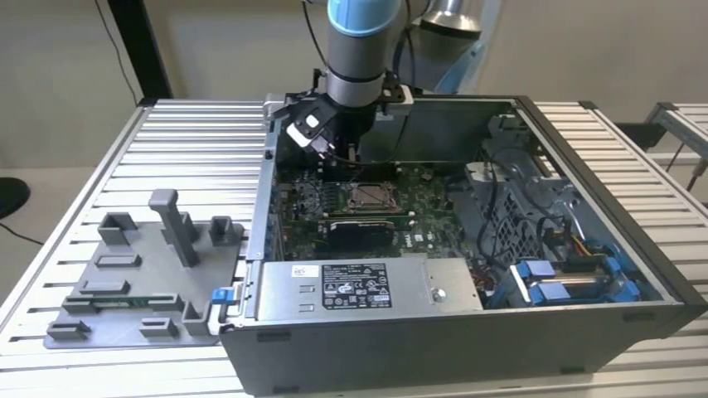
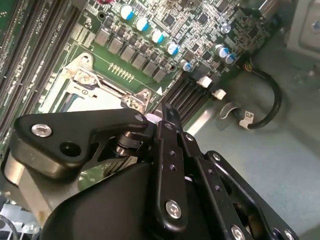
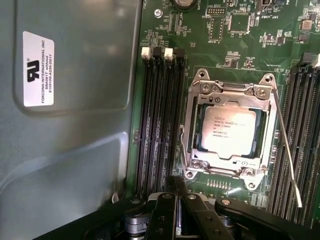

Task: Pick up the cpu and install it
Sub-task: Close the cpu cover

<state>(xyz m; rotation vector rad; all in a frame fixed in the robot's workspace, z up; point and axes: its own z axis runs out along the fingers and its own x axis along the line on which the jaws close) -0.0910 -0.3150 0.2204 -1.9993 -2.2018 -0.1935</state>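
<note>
The grey fixture tray [image 1: 122, 278] sits on the exterior view's left, outside the computer case [image 1: 443, 348]. My gripper [image 3: 176, 181] hangs over the motherboard [image 3: 240, 30], fingers pinched together on nothing. The cpu [image 3: 232, 131] lies flat in its socket [image 3: 197, 90], near my fingertips. I judge it light, thin, stiff, slick-topped and fragile underneath, so I'd grip opposite edges only.

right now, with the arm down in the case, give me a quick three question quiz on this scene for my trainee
1. True or false: the cpu sits in the socket.
2. In the exterior view, the grey tray lies to which side of the computer case? A that view's left, B that view's right, C behind it.
3. Fill in: the gripper hangs over the ____.
Key: 1 true; 2 A; 3 motherboard.
</note>
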